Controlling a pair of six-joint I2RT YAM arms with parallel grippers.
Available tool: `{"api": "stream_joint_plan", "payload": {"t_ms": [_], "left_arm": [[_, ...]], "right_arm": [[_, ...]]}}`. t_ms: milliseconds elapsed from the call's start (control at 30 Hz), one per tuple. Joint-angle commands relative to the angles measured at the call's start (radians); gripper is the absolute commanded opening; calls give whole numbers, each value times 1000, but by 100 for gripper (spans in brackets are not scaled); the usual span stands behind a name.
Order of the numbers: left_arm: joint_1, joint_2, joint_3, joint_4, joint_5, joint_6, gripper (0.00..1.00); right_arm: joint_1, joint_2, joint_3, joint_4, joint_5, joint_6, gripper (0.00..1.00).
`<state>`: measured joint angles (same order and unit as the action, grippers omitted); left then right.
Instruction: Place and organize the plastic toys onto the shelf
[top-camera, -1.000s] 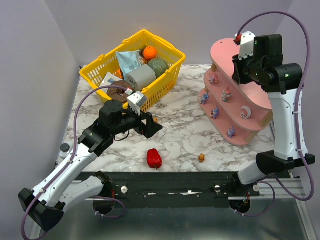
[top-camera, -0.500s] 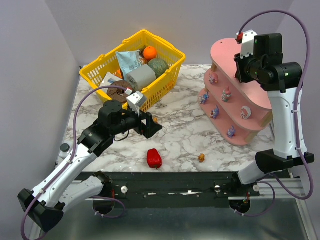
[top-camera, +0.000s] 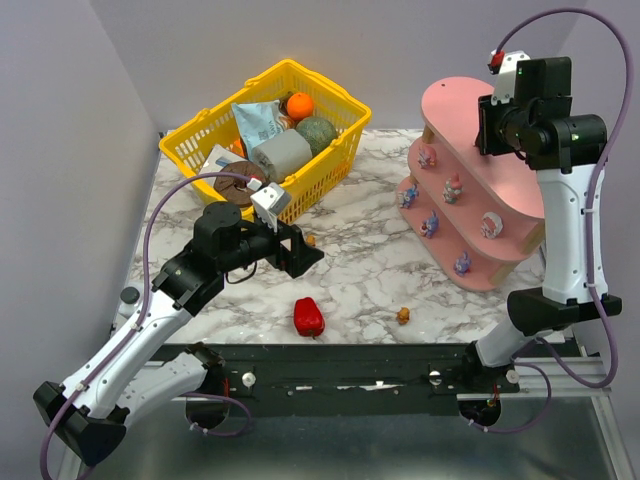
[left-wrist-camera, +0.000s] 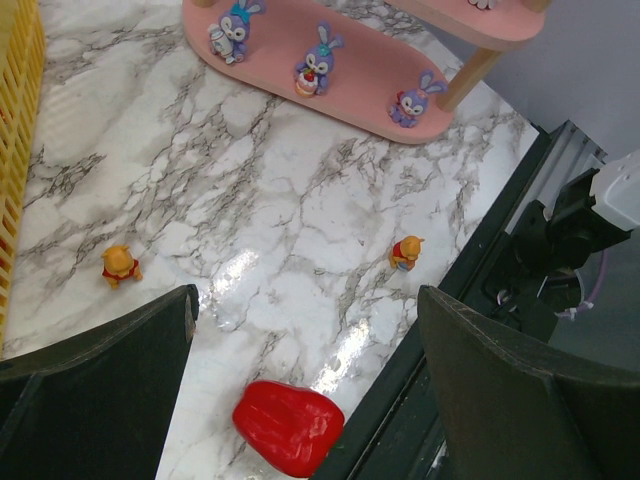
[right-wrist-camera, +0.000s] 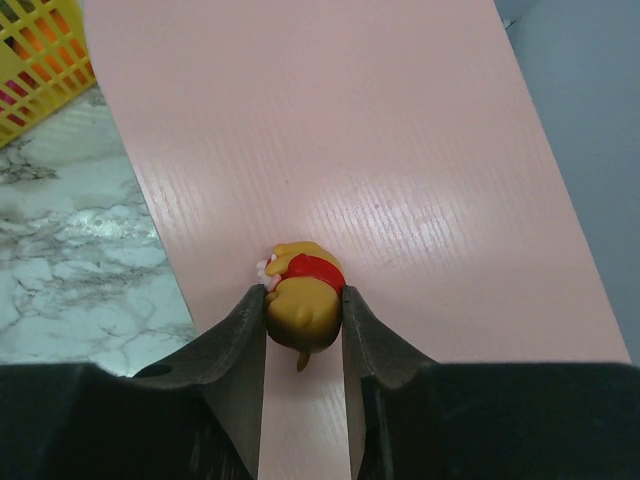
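From above, the pink three-tier shelf with oval boards (top-camera: 455, 105) was seen at the far right of the marble table (top-camera: 370, 270).

In the left wrist view, the left gripper (left-wrist-camera: 307, 300) was spread wide and empty above a loose orange figurine (left-wrist-camera: 120, 266).

In the right wrist view, the right gripper (right-wrist-camera: 303, 292) was closed narrowly on a red-shirted orange bear toy (right-wrist-camera: 303, 302) lying on the top board.

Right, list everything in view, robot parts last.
Table: one, white marble, under everything.
Shelf: one, pink, right side.
Small figurines: six, purple-blue and pink, shelf's two lower boards.
Loose bears: two, orange, on the table.
Gripped bear: one, orange, shelf's top board.
Pepper: one, red, table's front.
Basket: one, yellow, back left, holding groceries.
Left pincer: one, black, open over the table.
Right pincer: one, black, shut on the gripped bear.
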<state>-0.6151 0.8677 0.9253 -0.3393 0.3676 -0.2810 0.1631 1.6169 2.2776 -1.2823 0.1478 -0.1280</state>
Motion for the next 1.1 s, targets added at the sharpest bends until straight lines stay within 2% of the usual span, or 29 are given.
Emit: {"api": "stream_joint_plan", "payload": {"t_ms": [0, 233, 700, 1067], "left_arm": [[5, -15, -6, -6, 17, -4, 99], [5, -16, -9, -7, 16, -4, 99], [5, -16, -3, -9, 14, -3, 99], [5, -24, -8, -9, 16, -3, 99]], "right_arm": [[-5, 14, 45, -37, -45, 62, 39], [-10, 28, 45, -57, -83, 93, 44], [-19, 35, 62, -60, -53, 110, 56], [-19, 28, 62, -51, 18, 117, 57]]}}
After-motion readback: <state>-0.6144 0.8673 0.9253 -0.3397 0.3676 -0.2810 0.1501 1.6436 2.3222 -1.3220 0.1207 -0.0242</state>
